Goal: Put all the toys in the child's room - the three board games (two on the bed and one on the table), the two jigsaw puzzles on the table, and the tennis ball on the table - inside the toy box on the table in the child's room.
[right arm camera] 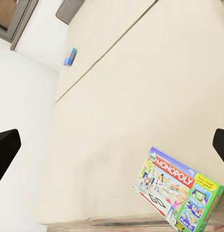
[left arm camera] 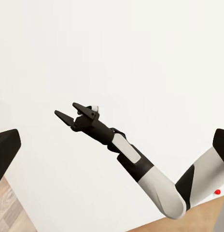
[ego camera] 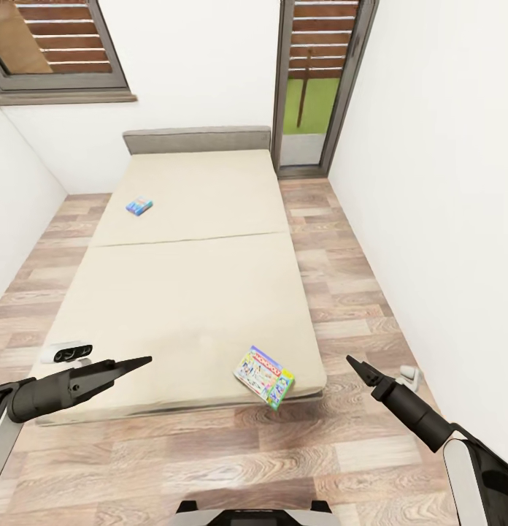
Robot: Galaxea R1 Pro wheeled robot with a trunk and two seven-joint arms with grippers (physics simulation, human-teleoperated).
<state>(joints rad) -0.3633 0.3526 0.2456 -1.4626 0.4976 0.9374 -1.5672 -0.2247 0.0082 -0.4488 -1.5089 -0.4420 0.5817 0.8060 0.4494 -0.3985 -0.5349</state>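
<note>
Facing the bed (ego camera: 188, 292) from its foot end, w/ both arms raised in front & nothing in either claw.

Far left: the left gripper (ego camera: 141, 361) hangs over the bed's near-left corner, pointing inward. In the head view its fingers look pressed to a point, but I can't tell for sure whether they're together or parted. Nothing held. Just behind that arm, the small white gadget w/ dark holes (ego camera: 68, 353) is its own wrist camera.

Further back on the left, the small blue board game (ego camera: 139, 206) lies flat on the far mattress section, near the left edge & well apart from both arms.

Centre-right: the Monopoly box (ego camera: 264, 376) lies at the near-right corner, angled, one corner apparently poking just past the edge. It's the closer pick, prob the first target since it's near the right arm.

Right: the right gripper (ego camera: 358, 367) hovers over the wood floor (ego camera: 341, 292) beside the bed, near the Monopoly box but not touching. The left wrist view shows its fingers parted, empty. Its own cam looks down at the Monopoly box, so I'd judge it's lining up an approach.

Toy box: nowhere in these views, so a carry follows any grab.
</note>
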